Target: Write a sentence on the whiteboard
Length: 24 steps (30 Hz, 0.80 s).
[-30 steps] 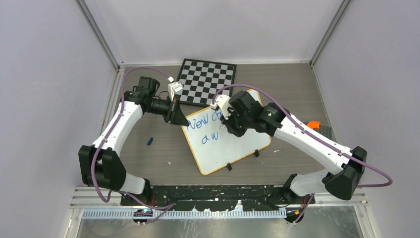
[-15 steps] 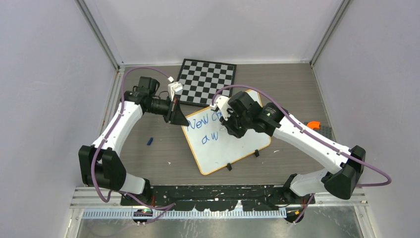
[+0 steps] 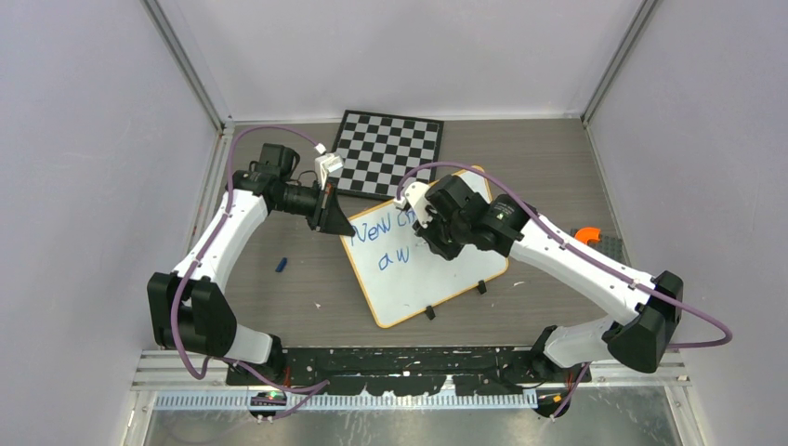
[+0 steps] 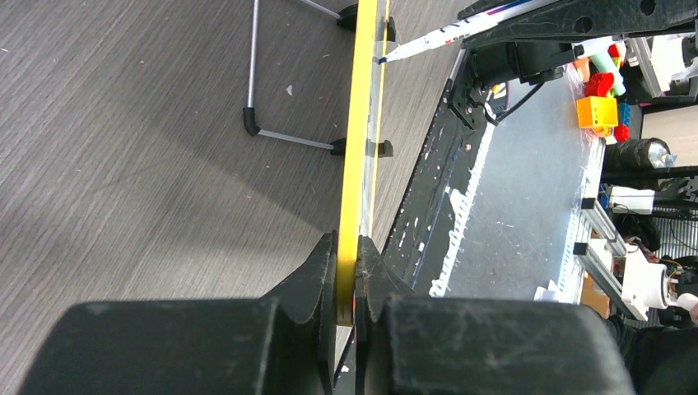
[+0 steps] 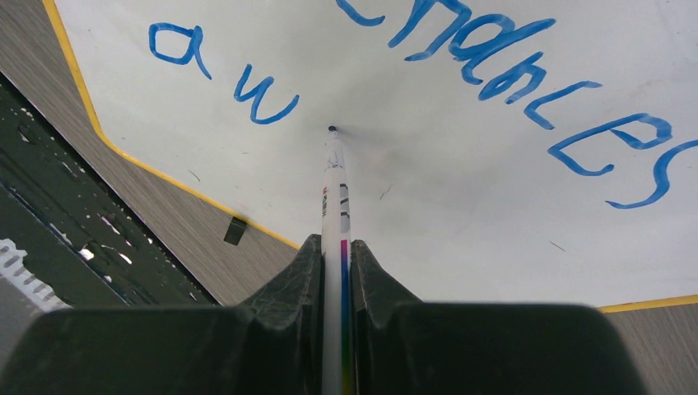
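Now, whiteboard (image 3: 446,269): on the table, just in front of the chessboard (image 3: 386,153).
Left claw (image 4: 347,247): pinching the whiteboard's rim at its chessboard-side corner.
Right claw (image 5: 336,263): clamped on the marker (image 5: 334,189), tip meeting the surface.
Risk: heavy pressure could skid the board or smear letters.
Change: right arm slightly nearer the chessboard; lettering unchanged.

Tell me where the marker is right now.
Right wrist view, centre: the marker is clamped in the right gripper, its tip at the whiteboard just right of the blue letters aw.

Blue "New" and "aw" on whiteboard (image 3: 418,283)
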Tool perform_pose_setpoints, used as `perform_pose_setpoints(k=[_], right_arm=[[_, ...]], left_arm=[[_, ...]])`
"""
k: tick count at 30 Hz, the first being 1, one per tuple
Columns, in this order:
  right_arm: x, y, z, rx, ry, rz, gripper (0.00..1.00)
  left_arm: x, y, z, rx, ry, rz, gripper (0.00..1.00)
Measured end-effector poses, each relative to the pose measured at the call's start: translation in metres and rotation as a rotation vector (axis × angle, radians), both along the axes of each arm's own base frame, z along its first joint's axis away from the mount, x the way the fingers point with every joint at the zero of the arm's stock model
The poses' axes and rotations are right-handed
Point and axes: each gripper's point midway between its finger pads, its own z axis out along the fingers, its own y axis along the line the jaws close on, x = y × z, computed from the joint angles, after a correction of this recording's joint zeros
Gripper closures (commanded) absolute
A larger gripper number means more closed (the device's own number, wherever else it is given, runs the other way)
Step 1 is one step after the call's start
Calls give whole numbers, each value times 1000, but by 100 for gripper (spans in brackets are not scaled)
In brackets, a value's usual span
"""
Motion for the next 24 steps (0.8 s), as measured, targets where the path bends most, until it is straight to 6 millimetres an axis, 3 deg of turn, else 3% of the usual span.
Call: perform_pose_setpoints(k=[24], right_arm=[[-5, 14, -4, 58, 40, 18, 100]], left_arm=[[0, 0, -1, 0, 0, 0, 100]])
